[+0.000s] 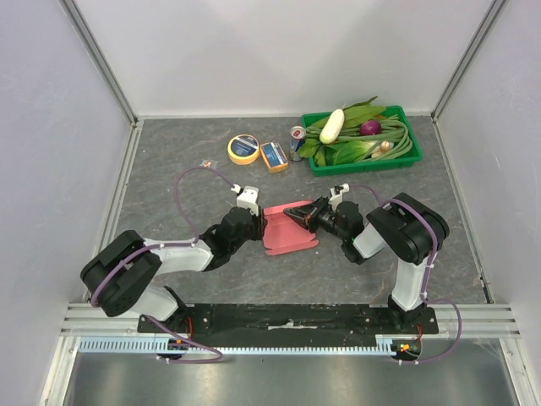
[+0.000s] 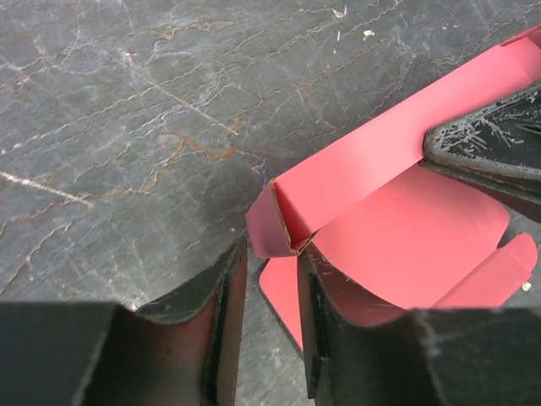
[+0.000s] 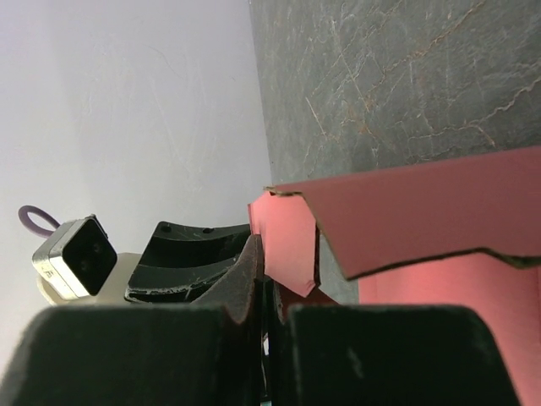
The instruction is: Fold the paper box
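Note:
The paper box (image 1: pixel 287 237), thin pink-red card, lies part-folded on the dark table between my two arms. In the left wrist view one long wall of the paper box (image 2: pixel 397 228) stands up and a short end flap is bent round its corner. My left gripper (image 2: pixel 272 254) has its fingertips on either side of that corner, narrowed onto it, with table showing in the gap behind. From the right, my right gripper (image 2: pixel 486 144) is shut against the same wall. In the right wrist view its jaws (image 3: pixel 272 288) are pressed together beside the pink flaps (image 3: pixel 423 211).
A green tray (image 1: pixel 406 161) of vegetables stands at the back right. Beside it are a drinks can (image 1: pixel 297 135), a small blue-and-orange box (image 1: pixel 274 156) and a yellow tape roll (image 1: pixel 243 149). White walls close in the left, right and back.

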Robot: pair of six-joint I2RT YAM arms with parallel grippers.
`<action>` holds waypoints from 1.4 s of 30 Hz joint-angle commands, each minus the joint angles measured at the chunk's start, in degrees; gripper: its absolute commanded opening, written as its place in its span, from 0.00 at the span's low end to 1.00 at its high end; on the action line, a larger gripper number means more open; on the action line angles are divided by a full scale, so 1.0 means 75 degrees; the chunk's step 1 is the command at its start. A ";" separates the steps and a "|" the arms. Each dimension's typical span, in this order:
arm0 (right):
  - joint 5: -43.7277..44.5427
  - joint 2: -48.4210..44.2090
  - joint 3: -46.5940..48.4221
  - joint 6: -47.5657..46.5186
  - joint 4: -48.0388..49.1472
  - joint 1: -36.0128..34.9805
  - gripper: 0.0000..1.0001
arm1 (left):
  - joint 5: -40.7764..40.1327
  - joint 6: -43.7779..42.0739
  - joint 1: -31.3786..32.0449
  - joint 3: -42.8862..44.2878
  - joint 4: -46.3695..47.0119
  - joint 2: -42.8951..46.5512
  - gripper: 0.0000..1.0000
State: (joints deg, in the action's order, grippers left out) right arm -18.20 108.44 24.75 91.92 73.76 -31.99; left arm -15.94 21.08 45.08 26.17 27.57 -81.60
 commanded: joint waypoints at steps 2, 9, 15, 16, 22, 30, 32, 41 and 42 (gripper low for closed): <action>-0.0082 -0.0092 0.0051 -0.0291 -0.0518 -0.0012 0.00 | -0.0369 -0.0444 -0.0034 0.0459 0.0612 -0.0521 0.34; -0.0023 0.0002 0.0051 -0.0186 -0.0424 -0.0071 0.00 | -0.1236 -0.0175 0.0048 0.0611 0.0882 -0.0931 0.31; 0.0059 0.0048 0.0051 -0.0092 -0.0377 -0.0106 0.00 | -0.2618 0.0200 0.0364 0.0962 0.0672 -0.1330 0.20; 0.0071 0.0060 0.0051 -0.0080 -0.0366 -0.0118 0.00 | -0.2794 0.0317 0.0376 0.1044 0.0393 -0.1493 0.17; 0.0409 0.0072 0.0004 0.0002 -0.0319 -0.0258 0.00 | -0.4223 0.1815 0.0563 0.2004 -0.2003 -0.2126 0.02; 0.0973 0.0202 -0.0089 0.0097 0.0268 -0.0645 0.00 | -0.5621 0.3403 0.1301 0.3555 -0.4595 -0.3441 0.02; 0.0938 -0.0253 -0.0322 -0.0311 -0.0128 -0.0517 0.00 | -0.5062 0.2446 0.1325 0.2657 -0.3414 -0.3113 0.02; 0.0680 -0.2141 0.0155 -0.2212 -0.3621 0.0163 0.56 | -0.3875 0.1232 0.1325 0.1022 -0.0583 -0.1823 0.02; 0.0680 -0.2154 0.0261 -0.2271 -0.3751 0.0152 0.57 | -0.3851 0.1232 0.1325 0.1022 -0.0606 -0.1800 0.02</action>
State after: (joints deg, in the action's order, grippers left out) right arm -13.34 95.02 22.98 81.62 54.46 -30.79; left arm -49.93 34.17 54.72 36.34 22.70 -95.29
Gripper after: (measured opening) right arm 0.530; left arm 0.050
